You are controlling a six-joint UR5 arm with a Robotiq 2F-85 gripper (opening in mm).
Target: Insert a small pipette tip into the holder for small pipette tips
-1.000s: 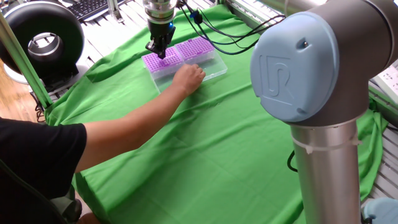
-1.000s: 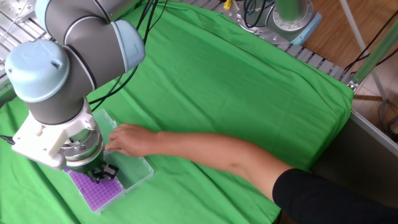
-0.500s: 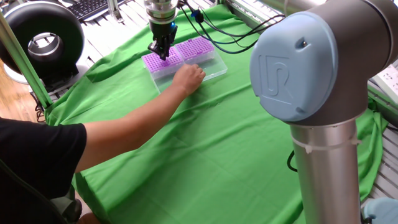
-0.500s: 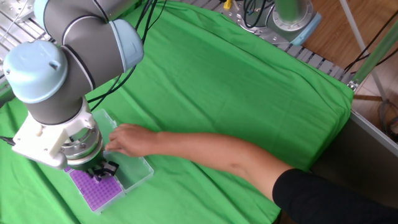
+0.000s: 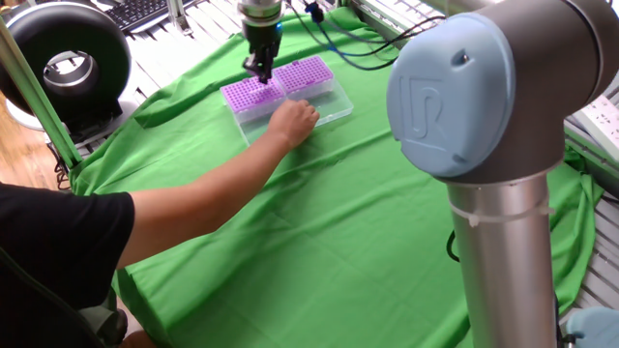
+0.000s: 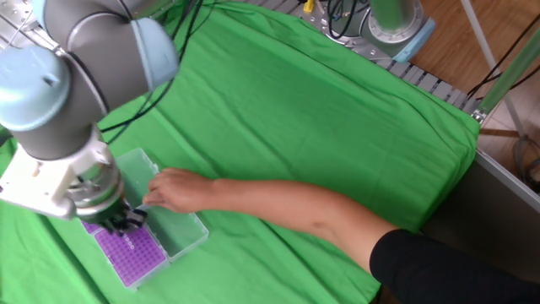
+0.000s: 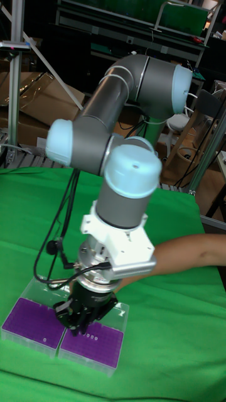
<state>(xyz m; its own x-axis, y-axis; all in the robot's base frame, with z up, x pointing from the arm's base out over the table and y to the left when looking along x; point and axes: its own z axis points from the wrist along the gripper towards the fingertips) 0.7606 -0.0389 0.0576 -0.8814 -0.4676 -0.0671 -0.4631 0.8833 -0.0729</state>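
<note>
Your gripper hangs over the purple tip holder, fingers pointing straight down, above the seam between it and the second purple rack. In the other fixed view the gripper sits above the far end of the holder, not touching the purple top. In the tall view the gripper is right over the near holder, with the second rack off to one side.

Jaws: the fingers look close together, but you cannot tell from these views whether they are closed or gripping anything. No tip is visible between them; too small and dark to make out.

A person's hand rests on the clear box that carries both racks, just beside the jaws on the side toward the arm base. In the other fixed view the hand touches the clear box next to the gripper. All of it sits on a green cloth.
</note>
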